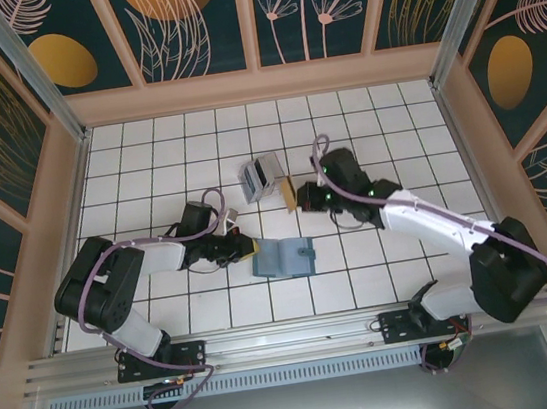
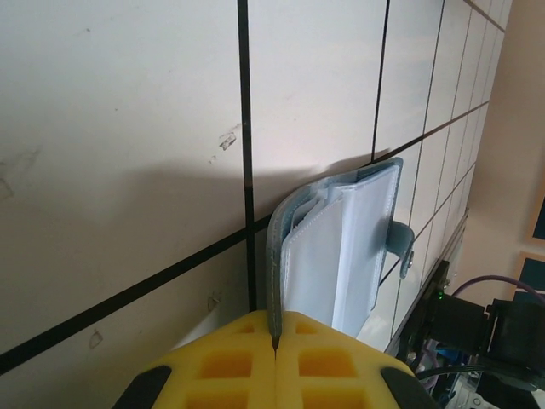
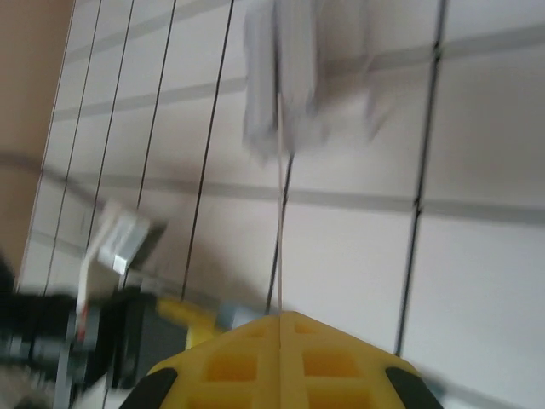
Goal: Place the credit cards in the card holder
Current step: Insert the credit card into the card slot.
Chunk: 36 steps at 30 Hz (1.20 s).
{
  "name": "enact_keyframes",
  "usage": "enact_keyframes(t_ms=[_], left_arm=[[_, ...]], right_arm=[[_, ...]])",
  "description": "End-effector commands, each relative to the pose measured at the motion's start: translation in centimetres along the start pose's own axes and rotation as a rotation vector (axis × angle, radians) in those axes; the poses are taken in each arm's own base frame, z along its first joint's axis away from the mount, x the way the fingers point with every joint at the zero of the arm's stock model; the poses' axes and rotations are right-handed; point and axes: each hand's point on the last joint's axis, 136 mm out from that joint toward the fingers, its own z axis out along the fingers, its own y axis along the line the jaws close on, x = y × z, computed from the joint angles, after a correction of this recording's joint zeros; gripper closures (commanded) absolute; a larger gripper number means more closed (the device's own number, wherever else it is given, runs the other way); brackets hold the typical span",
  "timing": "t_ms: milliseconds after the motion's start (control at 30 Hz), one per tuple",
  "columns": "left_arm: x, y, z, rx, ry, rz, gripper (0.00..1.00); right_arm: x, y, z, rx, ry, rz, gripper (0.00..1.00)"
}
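No cards seem stowed yet — our left gripper clamps the wallet, the right gripper is pinched shut on a card.

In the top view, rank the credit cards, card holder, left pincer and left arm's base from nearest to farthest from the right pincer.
From the right pincer:
1. credit cards, one pinched in its tips.
2. card holder, toward the table's near edge.
3. left pincer, clamped on the card holder's left edge.
4. left arm's base, at the near-left corner.
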Motion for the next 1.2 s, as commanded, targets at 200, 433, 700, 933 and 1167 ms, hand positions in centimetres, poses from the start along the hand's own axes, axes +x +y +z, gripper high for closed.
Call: enact_keyframes(t_ms=[200,433,700,933,1167], left_arm=[[-0.3,1.1,0.8,-0.033,0.002,0.002,0.95],[-0.1,1.2,0.8,-0.026,0.000,-0.005,0.95],[-0.3,1.3,0.9,-0.018,-0.011,-0.016,0.95],[-0.3,1.1,1.1,0.014,-0.019,-0.029,0.95],[0.0,1.4,1.1,0.003,-0.008,-0.029,0.95]], right_arm=[[10.3,0.5,0.1,-0.194,0.233,0.147,1.00],[11.9,-0.7,0.0,-0.296,0.300,0.221,1.00],[13.4,-2.0,1.1,-0.287,0.335,0.252,1.00],[13.4,-3.1,2.2,-0.270,0.313,0.297,1.00],[12.3,-4.6,2.7,-0.194,0.213,0.332,1.00]])
